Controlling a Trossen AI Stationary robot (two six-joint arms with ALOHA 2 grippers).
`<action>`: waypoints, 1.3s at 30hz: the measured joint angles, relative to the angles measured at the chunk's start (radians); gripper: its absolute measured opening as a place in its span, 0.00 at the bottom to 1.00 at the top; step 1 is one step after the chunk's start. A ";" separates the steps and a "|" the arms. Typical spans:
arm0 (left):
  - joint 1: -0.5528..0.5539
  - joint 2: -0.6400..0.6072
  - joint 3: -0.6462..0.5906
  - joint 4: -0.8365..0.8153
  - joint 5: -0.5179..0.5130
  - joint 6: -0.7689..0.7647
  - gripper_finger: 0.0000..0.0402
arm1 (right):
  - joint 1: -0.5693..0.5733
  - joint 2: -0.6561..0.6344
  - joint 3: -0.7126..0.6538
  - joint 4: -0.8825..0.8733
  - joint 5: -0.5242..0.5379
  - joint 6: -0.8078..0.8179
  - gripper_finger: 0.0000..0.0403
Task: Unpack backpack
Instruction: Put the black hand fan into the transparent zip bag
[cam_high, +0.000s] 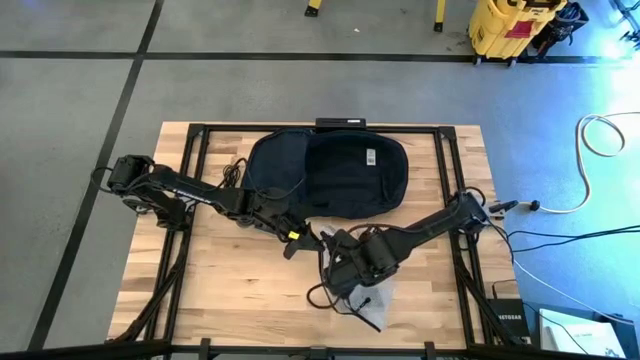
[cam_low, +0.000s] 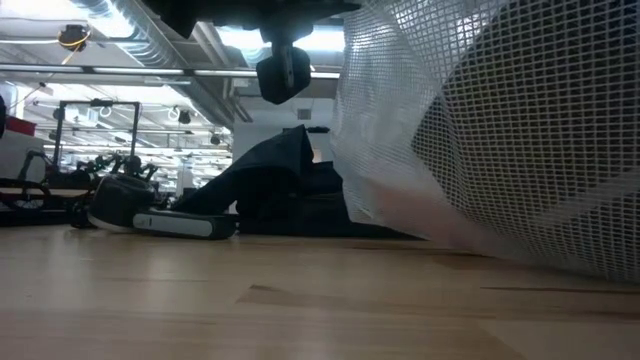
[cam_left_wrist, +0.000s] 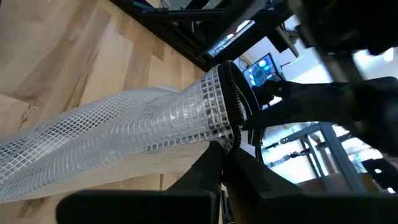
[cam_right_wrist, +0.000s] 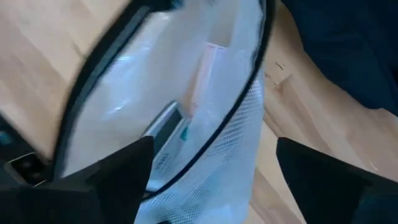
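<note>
Mesh pouch (cam_right_wrist: 186, 124) — clear, with a dark zip edge — is seen hanging from the left gripper, just under the right gripper (cam_high: 352, 268), whose fingers are spread wide with nothing clamped between them. The left gripper (cam_high: 292, 236) is shut, and in its wrist view the pouch's zip end (cam_left_wrist: 231, 118) sits right at its closed fingertips, apparently pinched. The backpack (cam_high: 330, 172) lies on the table (cam_high: 230, 290) beyond both grippers, near them but apart, its flap rumpled.

One risk is judged here: if the pouch is let go while hanging from one corner only, it could slump or slide toward the table's near edge. Another — cables looped around the right arm could be snagged by the soft mesh. The two arms are crowded close together, so a clean retreat is obstructed.
</note>
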 joint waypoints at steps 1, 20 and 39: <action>0.000 0.000 0.000 0.000 0.000 0.000 0.00 | -0.003 0.000 -0.016 0.007 -0.001 0.003 0.80; -0.010 0.000 0.000 -0.009 0.060 0.074 0.00 | -0.019 -0.004 -0.070 0.025 0.070 -0.042 0.03; -0.042 -0.207 0.001 -0.557 -0.042 0.242 0.01 | -0.054 -0.005 -0.071 -0.022 0.151 -0.247 0.00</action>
